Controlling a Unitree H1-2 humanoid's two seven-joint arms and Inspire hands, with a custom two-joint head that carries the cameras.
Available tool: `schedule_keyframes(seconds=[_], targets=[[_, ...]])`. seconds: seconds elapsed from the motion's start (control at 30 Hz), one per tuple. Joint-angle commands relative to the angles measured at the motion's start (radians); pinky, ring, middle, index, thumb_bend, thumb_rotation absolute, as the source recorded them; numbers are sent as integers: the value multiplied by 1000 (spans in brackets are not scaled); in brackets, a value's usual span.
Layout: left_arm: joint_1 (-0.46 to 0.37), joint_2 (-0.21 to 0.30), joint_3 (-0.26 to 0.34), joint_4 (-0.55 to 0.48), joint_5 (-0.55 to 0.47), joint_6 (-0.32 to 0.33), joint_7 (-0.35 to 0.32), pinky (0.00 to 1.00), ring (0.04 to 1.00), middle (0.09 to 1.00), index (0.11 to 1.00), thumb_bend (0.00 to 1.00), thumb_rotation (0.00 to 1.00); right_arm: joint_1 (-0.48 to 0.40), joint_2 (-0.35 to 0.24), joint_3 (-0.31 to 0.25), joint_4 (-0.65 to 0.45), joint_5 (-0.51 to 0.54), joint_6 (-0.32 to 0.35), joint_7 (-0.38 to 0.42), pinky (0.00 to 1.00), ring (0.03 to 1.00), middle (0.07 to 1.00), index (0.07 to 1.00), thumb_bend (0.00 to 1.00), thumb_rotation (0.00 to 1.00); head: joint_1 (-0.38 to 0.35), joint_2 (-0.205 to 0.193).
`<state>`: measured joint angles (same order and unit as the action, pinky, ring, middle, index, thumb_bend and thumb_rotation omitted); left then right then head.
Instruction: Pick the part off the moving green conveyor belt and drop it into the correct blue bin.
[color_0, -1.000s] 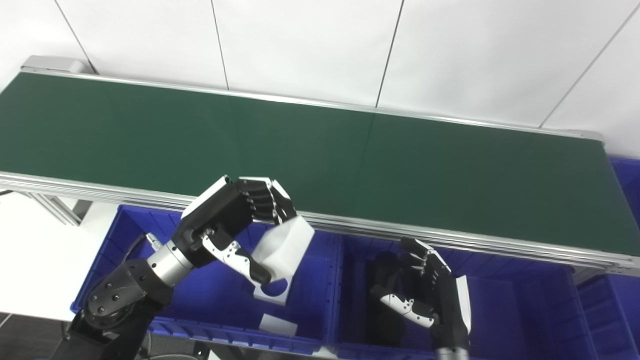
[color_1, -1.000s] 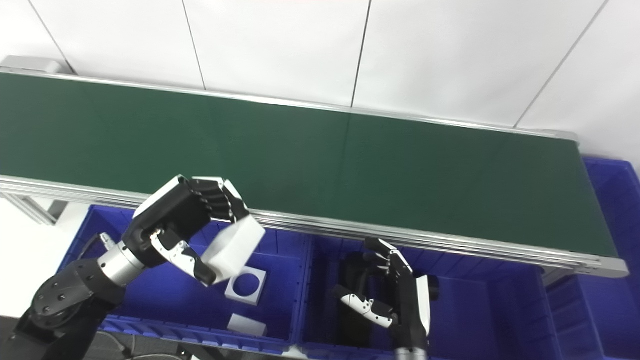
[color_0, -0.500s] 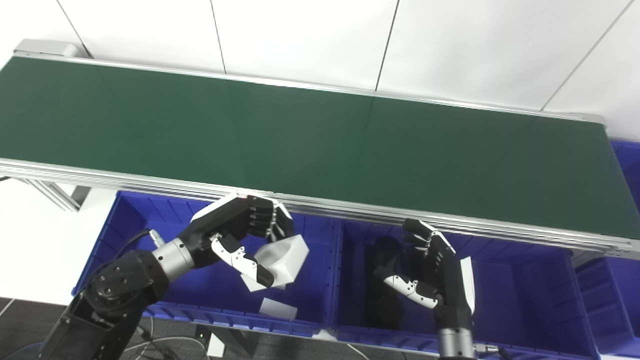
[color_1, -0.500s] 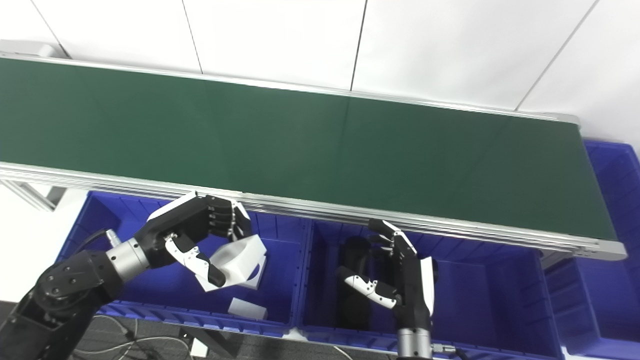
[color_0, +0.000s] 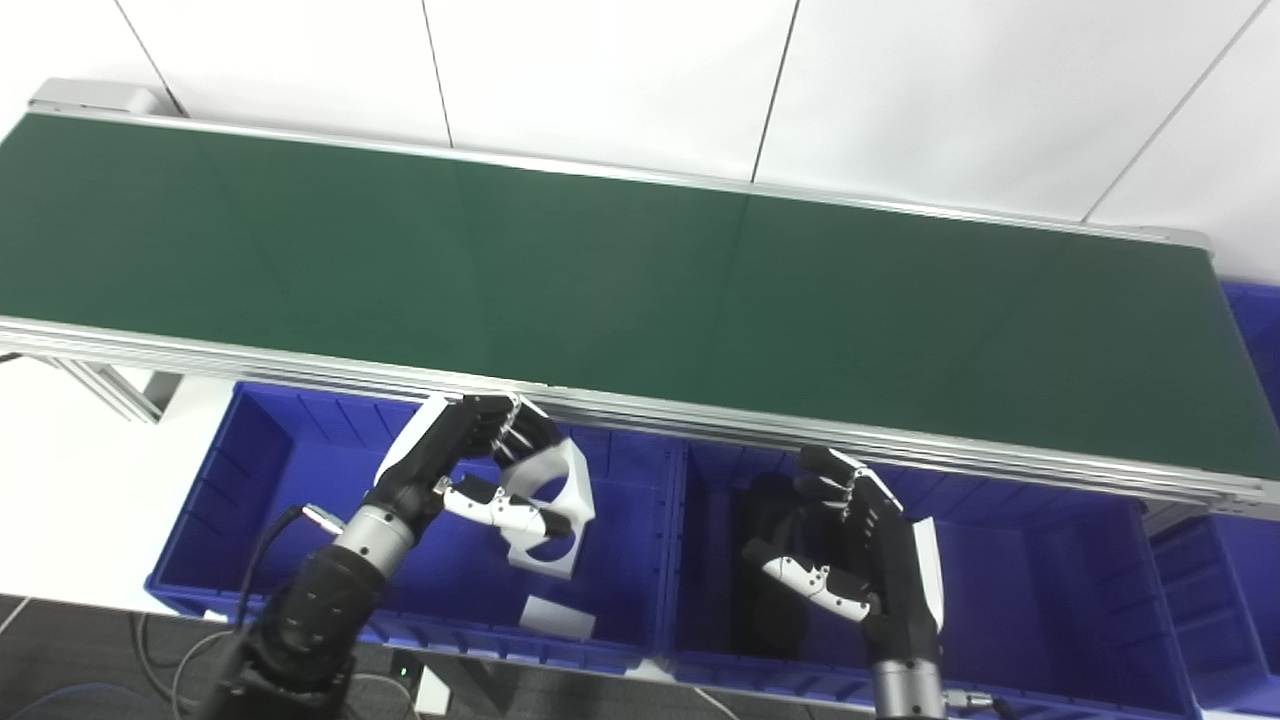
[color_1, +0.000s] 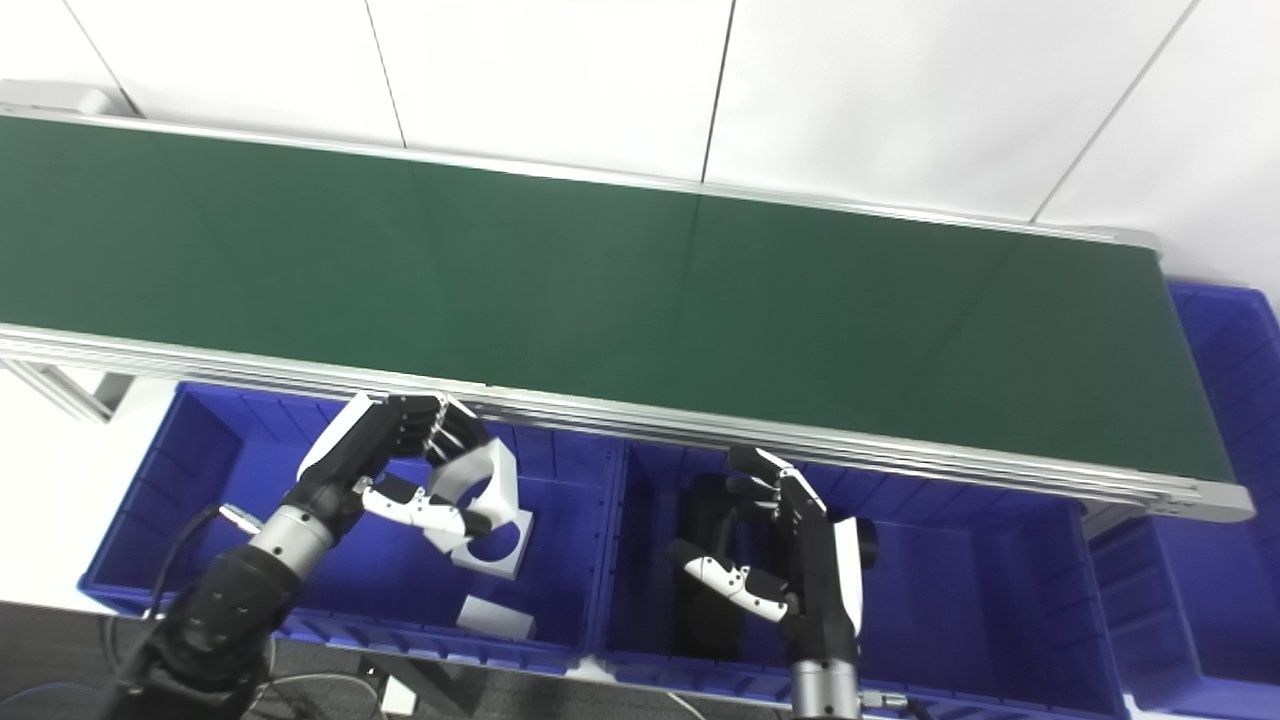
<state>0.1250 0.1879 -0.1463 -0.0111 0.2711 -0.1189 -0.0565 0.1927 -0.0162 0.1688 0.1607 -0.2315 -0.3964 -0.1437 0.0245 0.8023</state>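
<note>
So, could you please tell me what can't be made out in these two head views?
- Black parts in the middle blue bin: hidden behind the right hand, both views.
- White part in the left hand: still held; fingers cover some of it.
- Far-right bin: cut off by the edge.

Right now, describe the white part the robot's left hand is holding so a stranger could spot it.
Below the green conveyor belt, look in the leftmost blue bin. The white ring-shaped part hangs in the left hand, above two white parts lying in the bin: it alone is held.
</note>
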Motion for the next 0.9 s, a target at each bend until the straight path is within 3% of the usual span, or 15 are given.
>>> schedule_keyframes(seconds=[0.0, 0.1, 0.3, 0.33, 0.37, 0.43, 0.7, 0.77, 0.87], targets=[[-4, 3, 7, 4, 54, -74, 56, 341, 416, 485, 518, 501, 0, 3, 9, -4, -19, -10, -51, -6, 565, 691, 742, 734, 690, 2, -1, 1], [1, -7, 9, 15, 99, -83, 91, 341, 413, 491, 522, 500, 0, 11, 11, -6, -33, -13, -37, -6, 571, 698, 747, 745, 685, 6, -1, 2], [11, 15, -22, -29, 123, -72, 49, 347, 457, 510, 519, 477, 0, 19, 17, -9, -48, -6, -27, 4, 569, 698, 753, 759, 679, 10, 8, 9], [12, 16, -27, -38, 127, -67, 43, 461, 542, 504, 505, 503, 0, 19, 18, -9, -47, -4, -29, 4, 569, 698, 755, 759, 678, 9, 8, 9], [13, 14, -29, -43, 128, -59, 40, 548, 622, 619, 610, 721, 0, 18, 18, -9, -45, -5, -32, 4, 569, 696, 754, 759, 680, 5, 11, 9], [17, 5, -30, -60, 115, -31, 23, 656, 735, 747, 716, 841, 0, 17, 18, -9, -42, -5, -37, 3, 566, 693, 752, 763, 684, 0, 14, 12], [16, 11, -58, -114, 123, 78, -55, 720, 811, 850, 835, 812, 45, 12, 21, -12, -41, 6, -23, 9, 571, 684, 745, 782, 694, 2, 16, 20], [8, 32, -75, -129, 132, 109, -98, 781, 920, 950, 876, 795, 129, 8, 18, -12, -36, 4, -26, 9, 572, 685, 745, 782, 693, 0, 16, 18], [0, 49, -85, -172, 130, 172, -152, 801, 959, 979, 871, 792, 130, 5, 16, -10, -28, 2, -36, 9, 573, 686, 745, 783, 689, 1, 12, 15]])
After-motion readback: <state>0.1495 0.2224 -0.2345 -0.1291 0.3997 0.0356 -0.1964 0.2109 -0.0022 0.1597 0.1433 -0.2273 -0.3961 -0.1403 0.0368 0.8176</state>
